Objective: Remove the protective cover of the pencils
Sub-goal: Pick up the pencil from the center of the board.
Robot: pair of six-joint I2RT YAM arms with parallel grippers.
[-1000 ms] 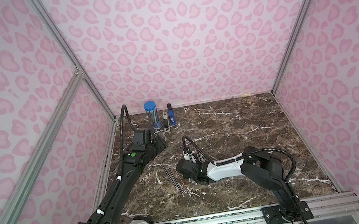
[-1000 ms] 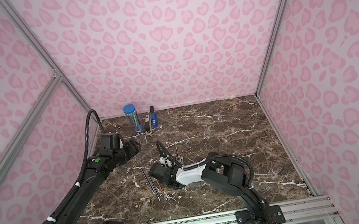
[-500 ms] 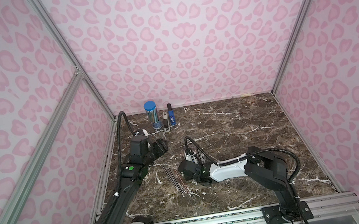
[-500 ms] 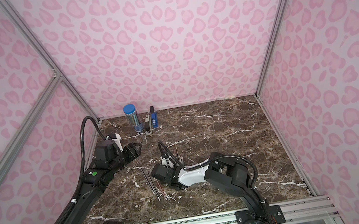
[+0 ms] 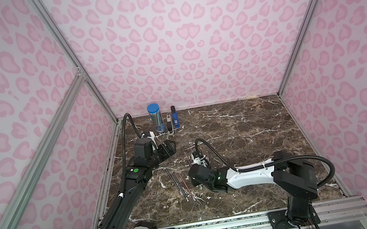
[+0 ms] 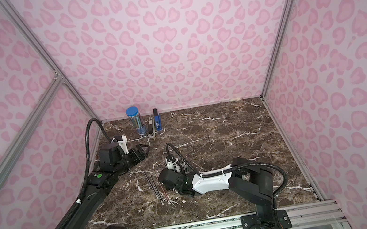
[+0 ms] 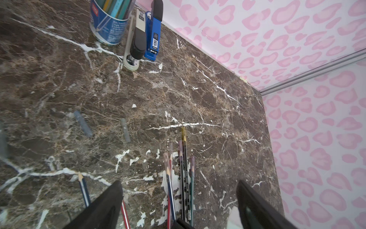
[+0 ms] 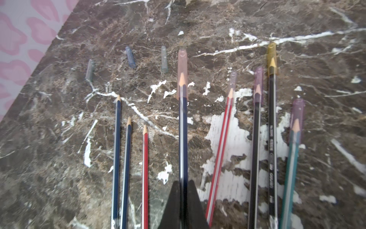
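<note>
The right gripper (image 8: 183, 190) is clamped on a navy pencil (image 8: 183, 138) whose sharpened wooden tip sits inside a translucent pink cap (image 8: 182, 65). The left gripper (image 7: 178, 200) stands wide apart, holding nothing. The pencils (image 5: 180, 184) lie side by side on the glossy, white-veined brown marble table (image 5: 240, 121), near and left of centre, between the arms. Only the wrist views show the tinted caps and three loose caps (image 8: 130, 57) lying beyond the bare tips. In both top views the pencils are mere dark lines.
</note>
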